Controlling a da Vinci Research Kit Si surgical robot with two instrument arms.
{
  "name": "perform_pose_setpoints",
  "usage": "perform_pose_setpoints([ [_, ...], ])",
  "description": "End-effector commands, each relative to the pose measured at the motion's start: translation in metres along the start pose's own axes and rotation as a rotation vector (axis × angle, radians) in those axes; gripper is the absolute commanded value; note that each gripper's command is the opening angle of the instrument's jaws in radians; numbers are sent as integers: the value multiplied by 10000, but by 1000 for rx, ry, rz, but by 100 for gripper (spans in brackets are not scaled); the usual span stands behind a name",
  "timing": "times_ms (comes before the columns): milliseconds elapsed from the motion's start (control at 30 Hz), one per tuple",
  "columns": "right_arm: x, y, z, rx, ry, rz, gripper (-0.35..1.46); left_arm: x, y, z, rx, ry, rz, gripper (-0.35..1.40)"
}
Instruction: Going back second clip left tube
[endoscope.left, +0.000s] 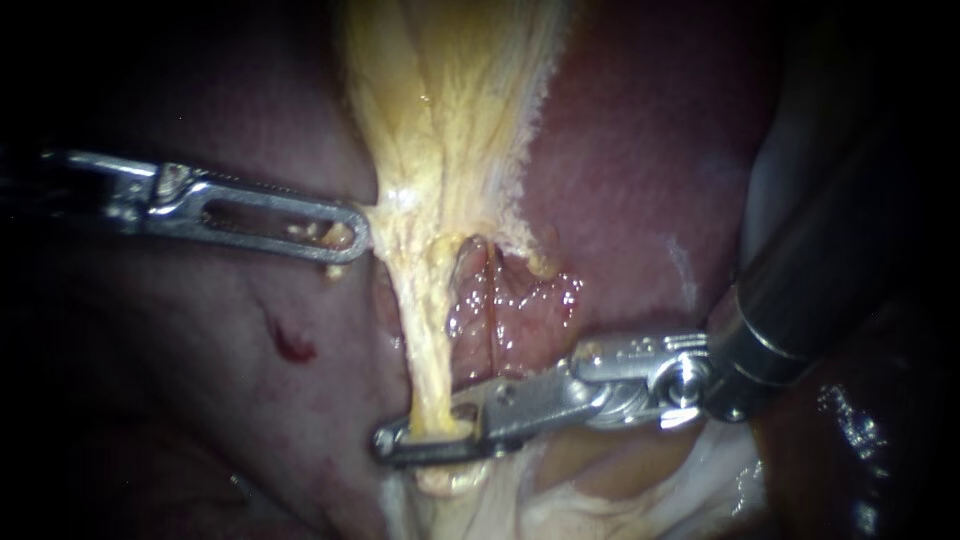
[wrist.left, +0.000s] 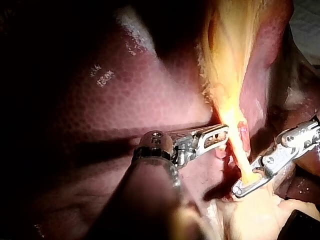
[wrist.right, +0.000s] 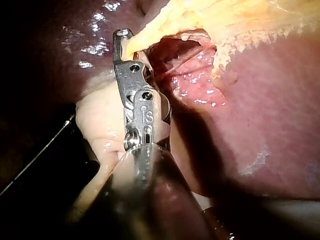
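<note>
The yellow gallbladder tissue (endoscope.left: 450, 110) narrows downward into the left tube (endoscope.left: 425, 340), a thin yellow strand. My right instrument (endoscope.left: 430, 437) comes in from the right, and its jaws lie closed around this tube low down, one on each side. The same grip shows in the left wrist view (wrist.left: 247, 182) and the right wrist view (wrist.right: 125, 42). No clip can be made out on the tube. My left instrument (endoscope.left: 345, 235) comes in from the left, its slotted jaws together on the yellow tissue's edge where the strand begins (wrist.left: 222, 136). A thinner reddish tube (endoscope.left: 490, 300) runs to the right of the yellow one.
Dark red liver (endoscope.left: 640, 150) lies all around. It carries a small red spot (endoscope.left: 292, 345) to the left of the tube. A raw, glistening pink patch (endoscope.left: 520, 310) sits between the tubes. Pale fatty tissue (endoscope.left: 600, 500) lies under my right instrument.
</note>
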Motion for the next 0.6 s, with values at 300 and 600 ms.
perform_pose_setpoints([
  [300,0,-1,2,27,31,3,-26,0,0,-1,-1,0,0,-35],
  [600,1,2,10,4,104,0,46,0,0,-2,-1,0,0,-35],
])
